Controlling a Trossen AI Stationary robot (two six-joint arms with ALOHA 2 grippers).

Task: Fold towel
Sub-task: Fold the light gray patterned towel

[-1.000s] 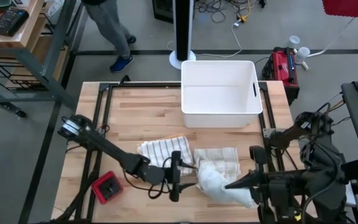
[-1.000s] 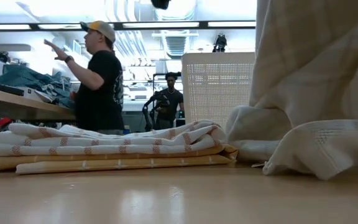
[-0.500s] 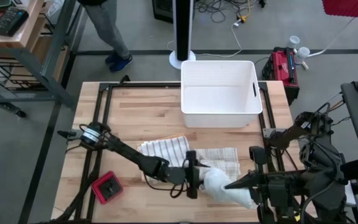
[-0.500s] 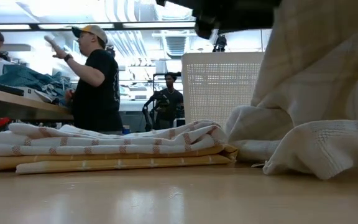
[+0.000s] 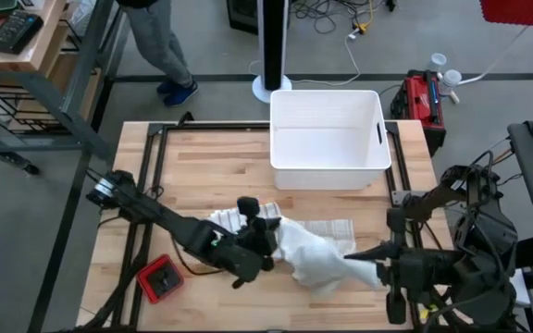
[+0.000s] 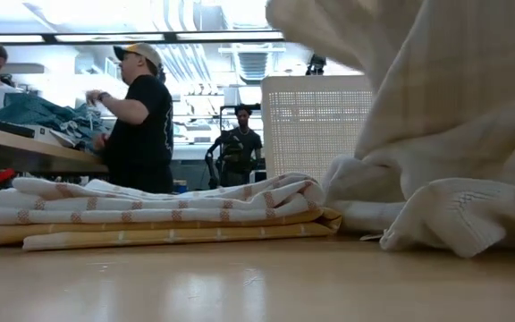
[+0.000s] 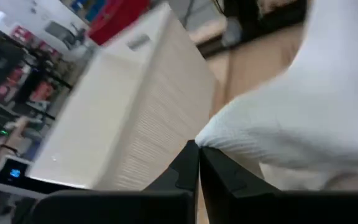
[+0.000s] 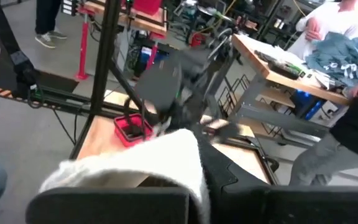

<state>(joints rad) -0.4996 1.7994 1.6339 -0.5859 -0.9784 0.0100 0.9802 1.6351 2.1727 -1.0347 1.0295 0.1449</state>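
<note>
A white towel [image 5: 308, 254] hangs between my two grippers over the table's near middle, and its lower folds [image 6: 445, 224] rest on the wood. My left gripper [image 5: 274, 226] is raised at the towel's left end and shut on it. My right gripper [image 5: 364, 268] is shut on the towel's right end. A stack of folded striped towels [image 5: 232, 222] lies flat on the table just left of it, also plain in the low view [image 6: 150, 210]. A pale striped part of the white towel [image 5: 336, 228] lies partly under the rest of it. My left gripper pinches a corner of the white towel [image 7: 211, 138] between its two shut fingers, coming from the table's left and slanting a little down. The corner is lifted clear and the cloth runs off toward the other gripper. My right gripper pinches the towel's opposite edge [image 8: 188, 158] between its fingers, coming nearly level from the table's right. The cloth drapes over the fingers and sags toward the table.
A white bin [image 5: 327, 139] stands at the table's far middle. A red box [image 5: 160, 277] sits near the front left. People stand at a workbench [image 6: 25, 134] beyond the table. Bare wood [image 5: 202, 166] lies at the far left.
My left gripper has gone to the towel's bunched left end, shut on it, and risen, tipping up from pointing steeply down. The towel's left part has been lifted off the table and drawn out leftward over the folded stack. The right end has stayed in my right gripper.
</note>
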